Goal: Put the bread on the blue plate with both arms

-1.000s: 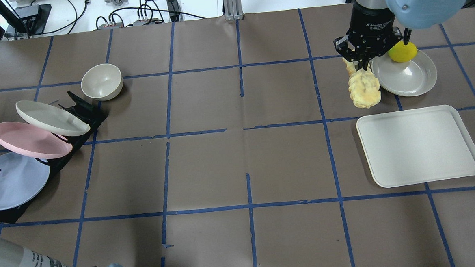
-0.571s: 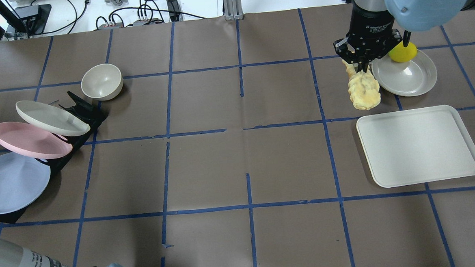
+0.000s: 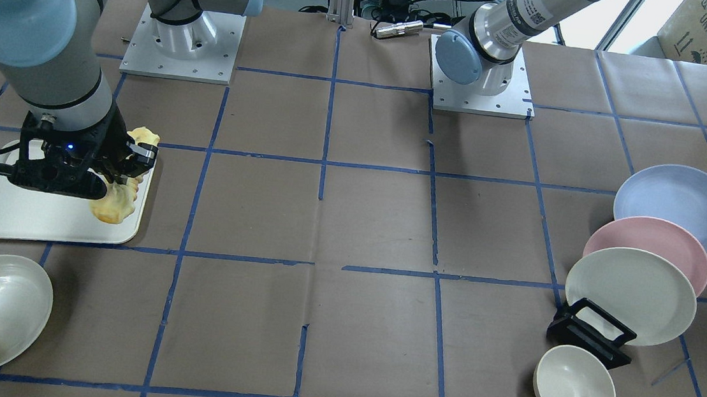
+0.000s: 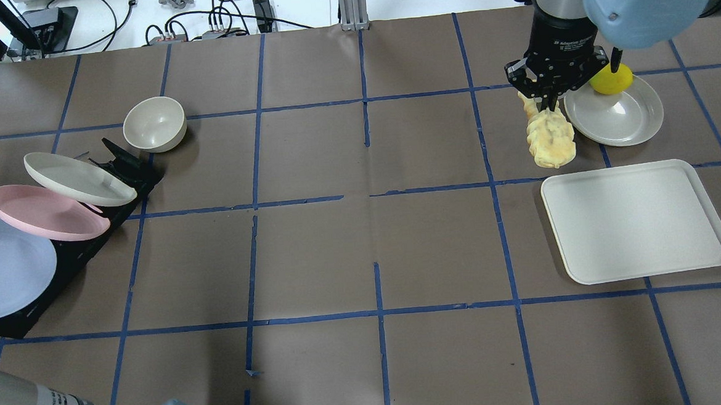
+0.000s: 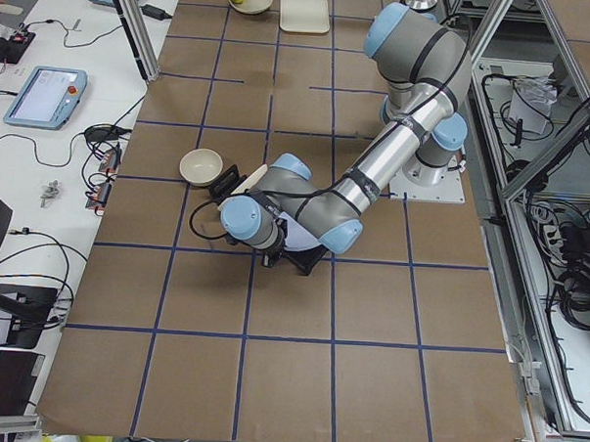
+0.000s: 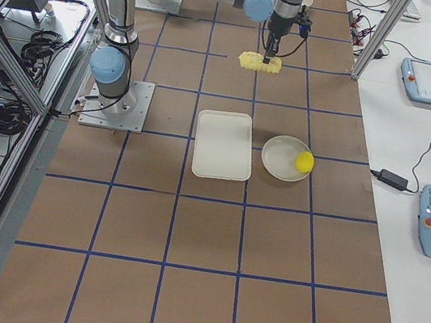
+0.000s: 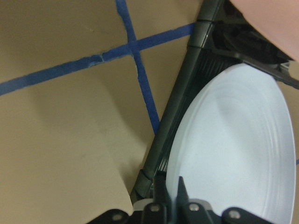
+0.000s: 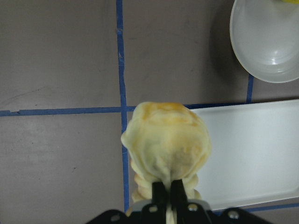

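- Brown paper-covered table with a blue tape grid [image 4: 313, 242]: wide stretch between loaf and plate. Long carry, ample chance of swing.
- Cream rectangular plastic tray [image 4: 636, 222]: just beside the hanging loaf. Likely landing spot after a drop.
- Round, shallow, matte pale blue plate [image 4: 6, 267]: tilted, being lifted out of the black slotted rack [image 4: 71, 270], from the slot nearest the robot, at the table's left end. Risk: rim scraping the rack or knocking the neighbouring round pink plate [image 4: 46, 213] on the way out. Also slipping, being smooth and held only at the edge.
- Elongated, knobbly pale yellow bread [image 4: 551, 137]: off the table, hanging by one end, near the shallow grey-white dish [image 4: 615, 118], well apart from the blue plate. Risk: soft body sagging, tearing or sliding free of so small a bite.
- Black two-finger left gripper [image 7: 173, 200]: pinched on the blue plate's rim.
- Black two-finger right gripper [image 8: 168, 193]: pressed onto the bread's upper end.
- Smooth yellow lemon [image 4: 610, 78]: close behind the right gripper. Could be nudged.
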Controlling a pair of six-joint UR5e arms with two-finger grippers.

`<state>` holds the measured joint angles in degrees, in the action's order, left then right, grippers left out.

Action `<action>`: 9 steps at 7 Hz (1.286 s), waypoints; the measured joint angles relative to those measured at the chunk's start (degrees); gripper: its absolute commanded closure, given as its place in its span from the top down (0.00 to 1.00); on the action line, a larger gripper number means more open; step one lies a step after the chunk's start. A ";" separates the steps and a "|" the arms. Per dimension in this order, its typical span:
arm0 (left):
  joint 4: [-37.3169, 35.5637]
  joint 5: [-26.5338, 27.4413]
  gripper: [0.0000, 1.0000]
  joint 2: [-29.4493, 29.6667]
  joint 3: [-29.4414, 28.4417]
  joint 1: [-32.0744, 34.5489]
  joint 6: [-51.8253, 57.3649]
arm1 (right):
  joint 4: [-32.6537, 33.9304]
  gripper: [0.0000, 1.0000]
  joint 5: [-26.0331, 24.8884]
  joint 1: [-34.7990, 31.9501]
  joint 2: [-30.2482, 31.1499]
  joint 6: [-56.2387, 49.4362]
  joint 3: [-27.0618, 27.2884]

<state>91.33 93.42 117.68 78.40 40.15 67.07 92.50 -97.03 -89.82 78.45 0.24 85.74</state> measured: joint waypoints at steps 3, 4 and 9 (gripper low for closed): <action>10.55 0.77 0.03 -7.46 -0.82 -0.09 1.78 | 0.21 0.11 0.03 -0.01 -0.02 -0.04 0.00; 13.69 0.92 0.04 -11.20 -0.60 0.59 1.08 | 0.22 0.11 0.03 -0.01 -0.01 0.00 0.05; 15.32 -5.14 0.04 -17.76 -0.10 21.53 -16.37 | 0.26 0.11 0.13 -0.16 0.01 0.62 0.11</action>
<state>106.66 88.27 99.93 78.30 61.68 50.70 92.76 -96.91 -89.98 78.46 0.86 85.85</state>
